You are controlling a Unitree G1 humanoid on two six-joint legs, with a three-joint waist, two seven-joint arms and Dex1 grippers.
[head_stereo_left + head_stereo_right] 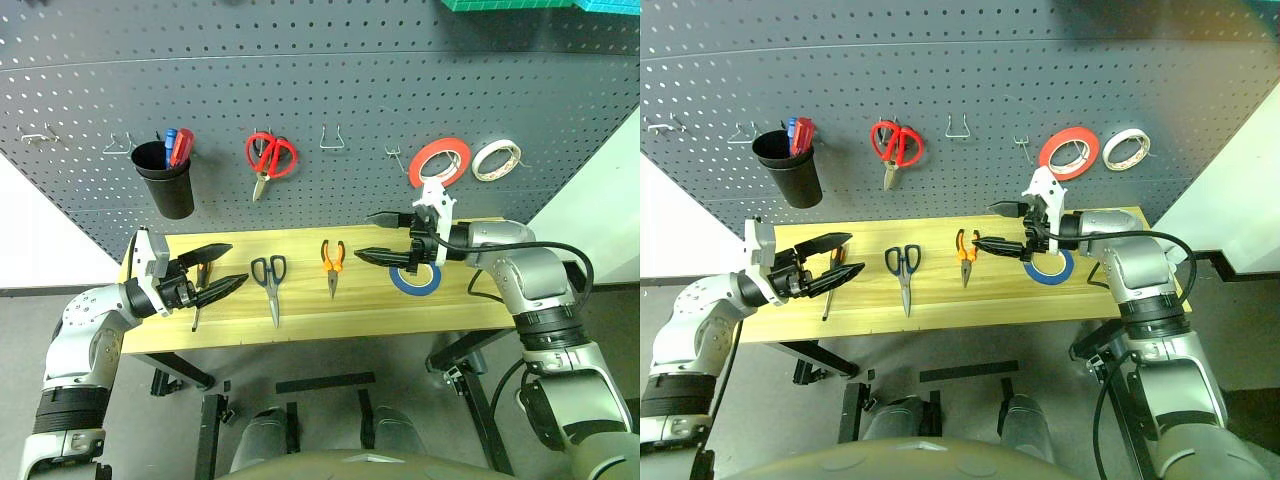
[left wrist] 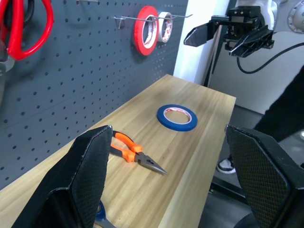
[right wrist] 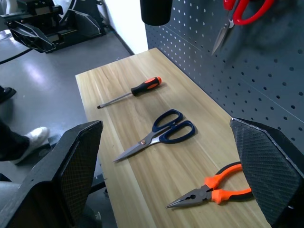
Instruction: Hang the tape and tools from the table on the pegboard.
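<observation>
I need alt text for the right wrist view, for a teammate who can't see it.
The open right gripper hovers over the table, where the pliers, dark-handled scissors and screwdriver lie in a row, none hung yet. The pegboard runs alongside with red-handled scissors hanging.

The bench (image 1: 300,320) is carrying a screwdriver (image 3: 130,92) toward its left edge, then scissors (image 1: 270,282), pliers (image 1: 332,262), and tape (image 2: 177,117) toward its right edge.
</observation>
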